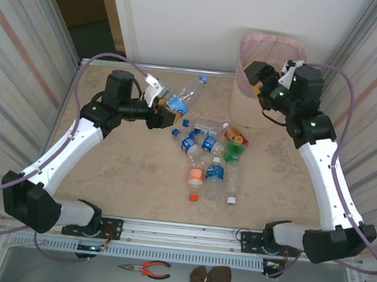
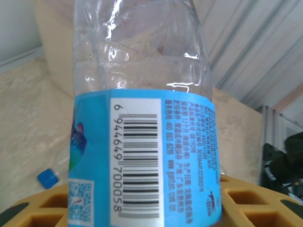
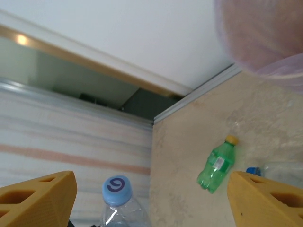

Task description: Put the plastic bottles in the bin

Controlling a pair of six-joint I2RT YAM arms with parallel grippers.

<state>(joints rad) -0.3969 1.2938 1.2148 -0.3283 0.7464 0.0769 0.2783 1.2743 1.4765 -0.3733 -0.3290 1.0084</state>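
Holding a blue-label bottle (image 1: 181, 99) clear of the tabletop (image 1: 116, 174), the left tool (image 1: 162, 113) pinches it at the label, toward the base end, with the neck angled away. Thin wall and off-centre grip, so it may pivot or slip mid-carry. Other plastic bottles (image 1: 211, 154) lie heaped mid-tabletop, under the likely path. The right tool (image 1: 262, 81) hovers wide and empty just beside the bin (image 1: 250, 49), far right. The tools could collide there, and the tall rim could clip the bottle.
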